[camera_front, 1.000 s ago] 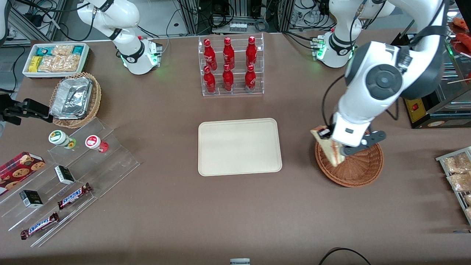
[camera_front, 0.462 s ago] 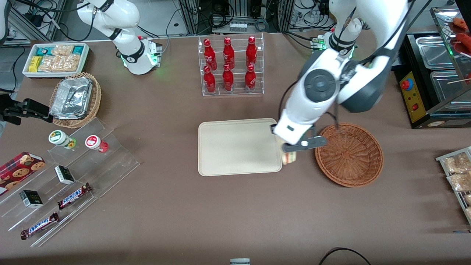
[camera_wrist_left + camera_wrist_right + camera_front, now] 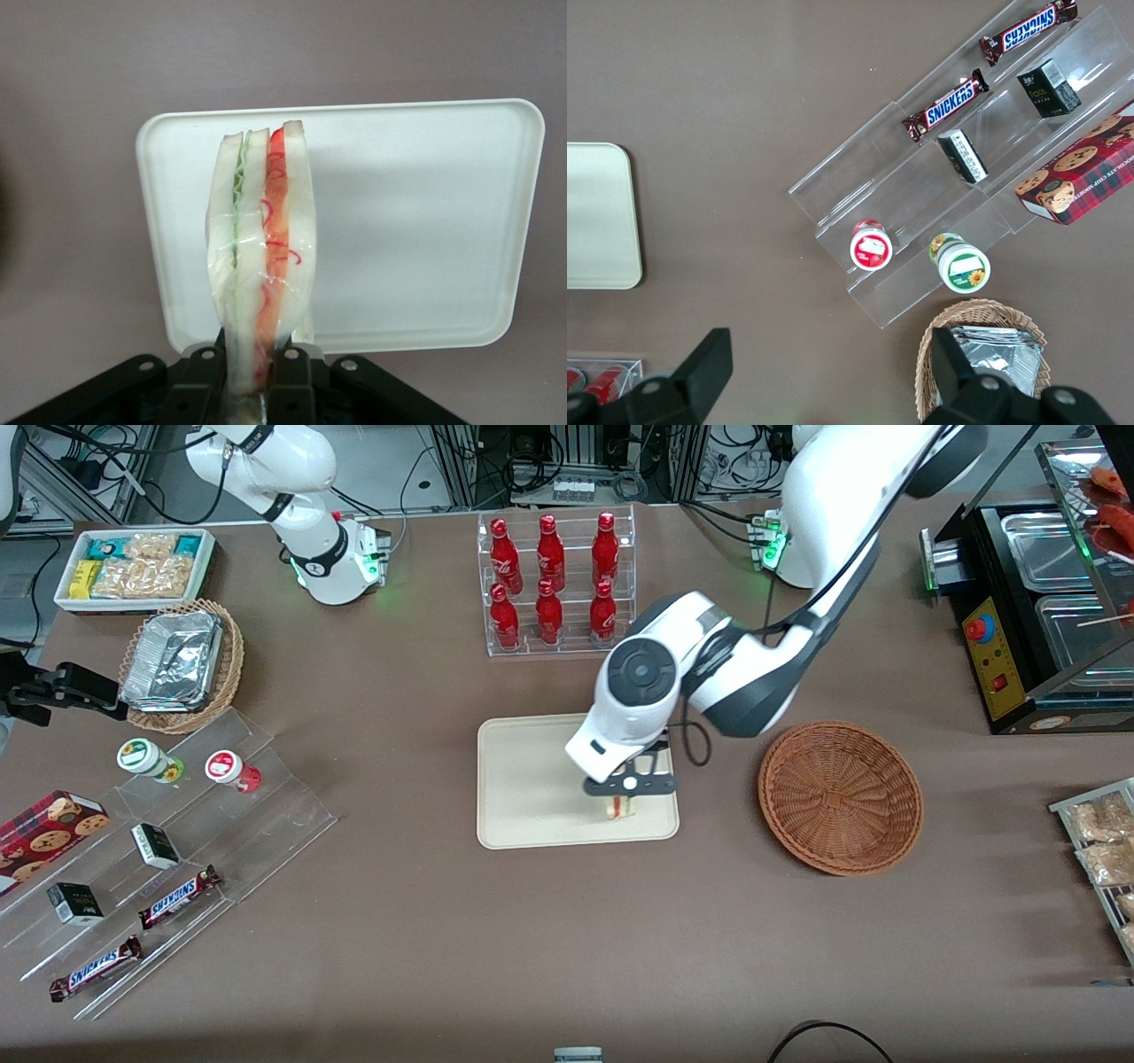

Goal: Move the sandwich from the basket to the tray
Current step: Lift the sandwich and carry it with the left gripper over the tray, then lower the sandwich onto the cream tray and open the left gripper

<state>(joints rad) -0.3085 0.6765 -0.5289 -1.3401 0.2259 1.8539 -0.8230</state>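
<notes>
Above tray (image 3: 532, 779), gripper (image 3: 623, 804) clamping sandwich (image 3: 261, 266)

- "SNICKERS" stands in white-and-blue lettering on two brown candy bars (image 3: 96, 968) (image 3: 180, 896) lying on the clear stepped display stand (image 3: 177, 850); in the front view the second bar sits at about 1 o'clock from the first, on the same step.
- The same "SNICKERS" lettering reads on both bars in the right wrist view.
- The gripper (image 3: 625, 797), above the tray (image 3: 532, 779) with the sandwich (image 3: 619, 808) clamped, carries no readable text; neither does the basket (image 3: 840, 797).
</notes>
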